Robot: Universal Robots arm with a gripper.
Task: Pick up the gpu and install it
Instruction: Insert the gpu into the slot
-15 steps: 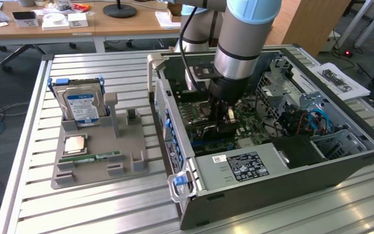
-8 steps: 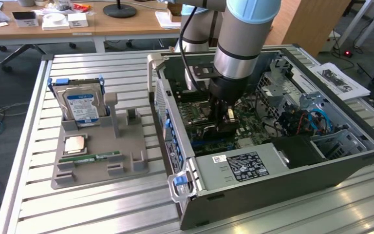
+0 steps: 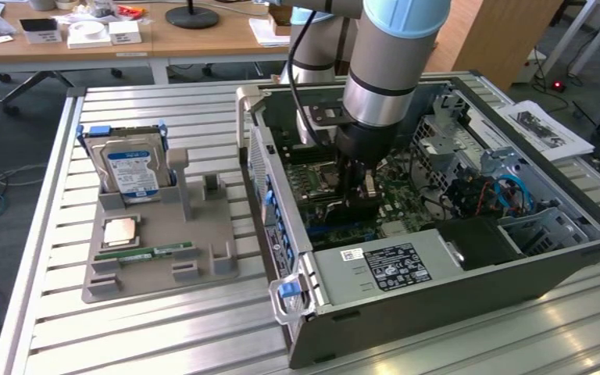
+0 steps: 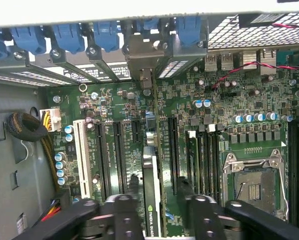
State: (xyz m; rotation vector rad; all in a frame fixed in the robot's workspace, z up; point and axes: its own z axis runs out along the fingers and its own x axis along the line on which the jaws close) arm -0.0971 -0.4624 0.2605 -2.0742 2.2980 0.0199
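Item: gpu, thin dark card with a green-and-white Nvidia mark on its upper edge; location: inside the open computer case on the slatted worktop, standing on edge over the motherboard, between the two fingers of the end effector; orientation: long axis runs along the expansion slots, toward the rear bracket bays with blue latches, its metal bracket at that far end; relation to end effector: directly beneath it, centred in the gap, one finger on each flat face; end effector state: fingers close on either side of the card, whether they actually pinch it cannot be told; arm: the single arm reaches straight down into the case; seating: judged to sit at or in a slot, depth not discernible; elsewhere: hard drive and RAM stick remain in the grey holder, well apart from the case.
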